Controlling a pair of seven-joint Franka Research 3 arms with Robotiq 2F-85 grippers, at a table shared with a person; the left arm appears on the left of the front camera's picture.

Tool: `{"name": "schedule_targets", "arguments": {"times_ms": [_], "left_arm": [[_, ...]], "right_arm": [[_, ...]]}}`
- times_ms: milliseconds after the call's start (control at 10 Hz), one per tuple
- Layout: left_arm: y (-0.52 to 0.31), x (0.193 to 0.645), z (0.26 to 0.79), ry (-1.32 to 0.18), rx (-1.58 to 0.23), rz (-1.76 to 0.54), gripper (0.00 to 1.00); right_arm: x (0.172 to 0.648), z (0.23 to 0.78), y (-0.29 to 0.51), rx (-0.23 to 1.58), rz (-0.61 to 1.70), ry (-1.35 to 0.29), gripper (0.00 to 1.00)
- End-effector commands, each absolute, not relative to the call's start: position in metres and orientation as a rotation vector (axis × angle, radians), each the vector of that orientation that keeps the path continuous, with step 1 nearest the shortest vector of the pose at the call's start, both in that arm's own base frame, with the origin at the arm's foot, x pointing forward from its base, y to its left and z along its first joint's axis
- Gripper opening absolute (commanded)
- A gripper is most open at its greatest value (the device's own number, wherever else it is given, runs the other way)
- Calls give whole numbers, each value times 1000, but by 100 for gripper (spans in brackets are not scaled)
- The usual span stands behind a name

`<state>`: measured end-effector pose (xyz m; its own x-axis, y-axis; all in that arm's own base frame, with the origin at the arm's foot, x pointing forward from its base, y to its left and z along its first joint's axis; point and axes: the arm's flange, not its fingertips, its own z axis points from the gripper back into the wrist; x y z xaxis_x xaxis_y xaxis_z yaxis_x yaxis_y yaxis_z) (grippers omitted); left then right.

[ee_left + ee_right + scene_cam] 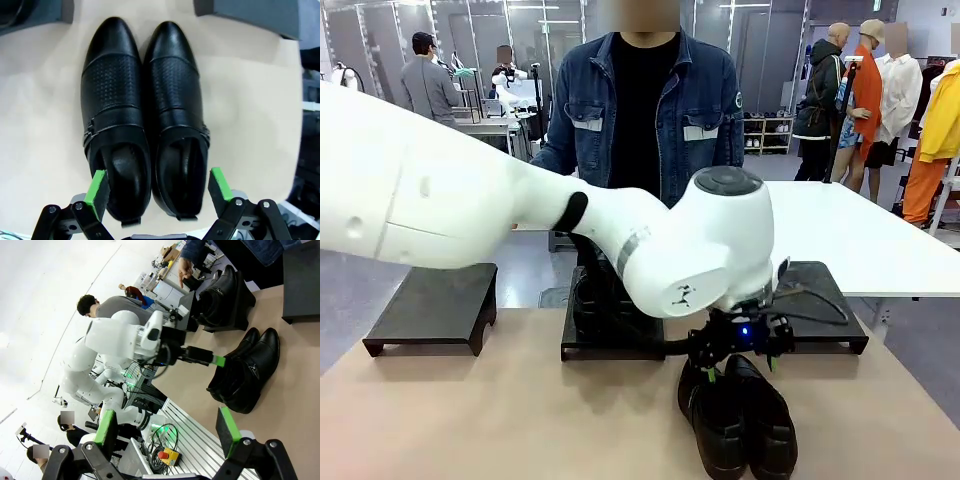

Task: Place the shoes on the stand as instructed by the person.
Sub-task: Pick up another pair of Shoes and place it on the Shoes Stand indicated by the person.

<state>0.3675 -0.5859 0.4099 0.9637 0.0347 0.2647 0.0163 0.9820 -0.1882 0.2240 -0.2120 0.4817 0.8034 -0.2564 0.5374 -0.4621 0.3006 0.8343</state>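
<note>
Black dress shoes (145, 120) are lying on the table (45, 125), left gripper (159, 187) hovering spread over their heels; another pair (220, 295) is sitting on the middle stand (610, 342); right gripper (167, 429) is gaping empty.

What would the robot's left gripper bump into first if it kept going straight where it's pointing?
Probably the pair of black shoes right under it. The open left gripper points at their heel ends, and one finger looks set to touch a shoe's rim first, though depth is unclear.
</note>
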Motion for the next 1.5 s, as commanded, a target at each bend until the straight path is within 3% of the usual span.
{"name": "schedule_targets", "arguments": {"times_ms": [0,500,600,900,1200,1400], "left_arm": [[-603,367,397,-288,-137,50,100],[-608,381,359,-289,-81,74,100],[-608,381,355,-286,-59,62,90],[-607,378,347,-238,-44,29,0],[-607,375,346,-231,-35,24,4],[-606,375,347,-234,-32,24,0]], "right_arm": [[222,482,-214,1285,169,-684,100],[222,482,-214,1285,169,-684,100],[222,482,-214,1285,169,-684,100],[222,482,-214,1285,169,-684,100],[222,482,-214,1285,169,-684,100],[222,482,-214,1285,169,-684,100]]}}
